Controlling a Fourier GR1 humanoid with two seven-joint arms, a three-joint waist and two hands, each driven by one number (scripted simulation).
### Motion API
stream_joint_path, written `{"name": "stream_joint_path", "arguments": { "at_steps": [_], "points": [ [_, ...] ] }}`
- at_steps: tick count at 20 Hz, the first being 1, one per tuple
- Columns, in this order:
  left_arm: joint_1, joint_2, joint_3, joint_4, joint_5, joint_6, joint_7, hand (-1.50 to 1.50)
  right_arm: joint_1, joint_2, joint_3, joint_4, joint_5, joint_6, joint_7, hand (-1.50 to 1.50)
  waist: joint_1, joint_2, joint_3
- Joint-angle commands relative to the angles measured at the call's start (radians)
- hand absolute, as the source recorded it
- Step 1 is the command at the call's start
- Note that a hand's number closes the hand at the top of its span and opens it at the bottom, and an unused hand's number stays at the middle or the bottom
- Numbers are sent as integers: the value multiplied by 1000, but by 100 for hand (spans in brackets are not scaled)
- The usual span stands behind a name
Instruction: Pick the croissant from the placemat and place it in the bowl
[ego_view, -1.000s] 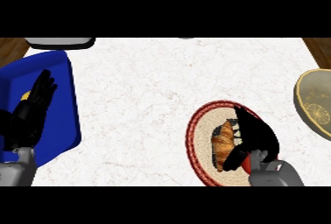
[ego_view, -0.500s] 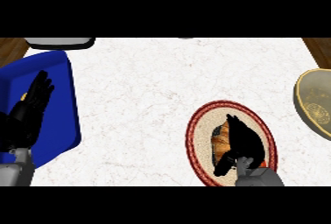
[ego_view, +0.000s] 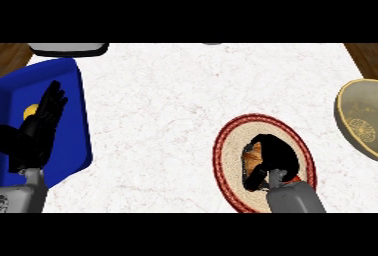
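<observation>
One right hand curls down over the croissant on the placemat.

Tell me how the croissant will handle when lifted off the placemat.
Probably light: the croissant is small enough that the right hand curled over it hides most of it. Likely flaky and crushable, judging by its browned crust. It lies flat on the placemat, so rolling seems unlikely.
</observation>
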Motion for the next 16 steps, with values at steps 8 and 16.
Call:
{"name": "stream_joint_path", "arguments": {
  "at_steps": [8,16],
  "points": [
    [30,-11,25,-59,-12,-40,28,0,-95,23,-33,214,27,-130,-145,150,7,3,3],
    [-11,-8,42,-15,-10,-28,27,0,69,-280,254,-20,13,57,-715,150,-10,-9,4]
  ]
}}
